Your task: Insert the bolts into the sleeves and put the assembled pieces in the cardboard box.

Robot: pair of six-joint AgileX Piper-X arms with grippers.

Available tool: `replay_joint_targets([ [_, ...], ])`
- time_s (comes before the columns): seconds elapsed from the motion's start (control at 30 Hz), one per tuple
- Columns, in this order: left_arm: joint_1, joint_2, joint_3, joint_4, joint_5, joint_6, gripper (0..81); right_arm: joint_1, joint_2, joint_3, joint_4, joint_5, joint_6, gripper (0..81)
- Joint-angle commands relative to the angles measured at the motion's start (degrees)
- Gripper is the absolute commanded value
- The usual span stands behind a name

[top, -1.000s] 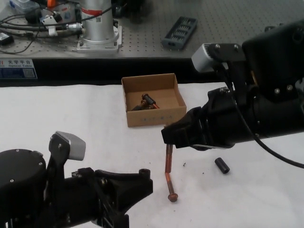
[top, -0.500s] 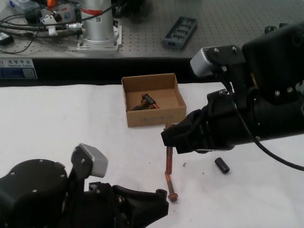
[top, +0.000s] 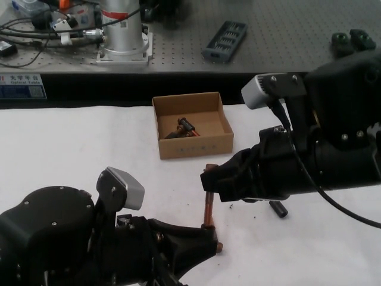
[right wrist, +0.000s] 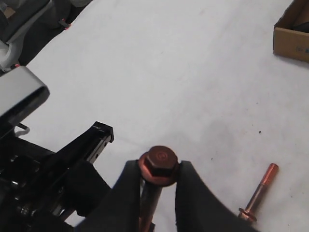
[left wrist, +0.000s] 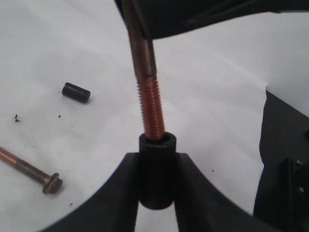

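Note:
My right gripper (top: 208, 179) is shut on the head end of a copper bolt (top: 207, 210), which hangs upright over the white cloth. Its hex head (right wrist: 158, 164) sticks out above the right gripper's (right wrist: 158, 170) fingers. My left gripper (left wrist: 157, 163) is shut on a short black sleeve (left wrist: 157, 180) directly under the bolt. The bolt's threaded tip (left wrist: 150, 110) sits in the sleeve's mouth. A second bolt (left wrist: 30, 168) (right wrist: 259, 192) and a loose sleeve (top: 278, 208) (left wrist: 76, 92) lie on the cloth nearby. The cardboard box (top: 191, 145) behind holds assembled pieces (top: 183, 128).
A white cloth (top: 71, 143) covers the bench. Behind it is a perforated metal table with a silver post base (top: 123, 36), cables and a dark bit rack (top: 225, 39). The right arm's bulk (top: 321, 155) hangs over the right side of the cloth.
My left arm has swung to the right, bringing its sleeve under the hanging bolt. The right gripper has come down a little with the bolt, whose tip now meets the sleeve.

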Motion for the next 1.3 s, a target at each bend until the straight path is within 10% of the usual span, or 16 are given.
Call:
replay_joint_targets([
  [0.0,-0.2,0.1,-0.5,1.1,-0.6,1.6,12.8,0.1,-1.2,-0.2,-2.3,-0.8,0.2,2.2],
  [1.27,-0.2,0.1,-0.5,-2.3,-0.9,-2.2,12.8,0.0,-1.8,-0.2,-1.2,-0.4,-0.9,2.2],
])
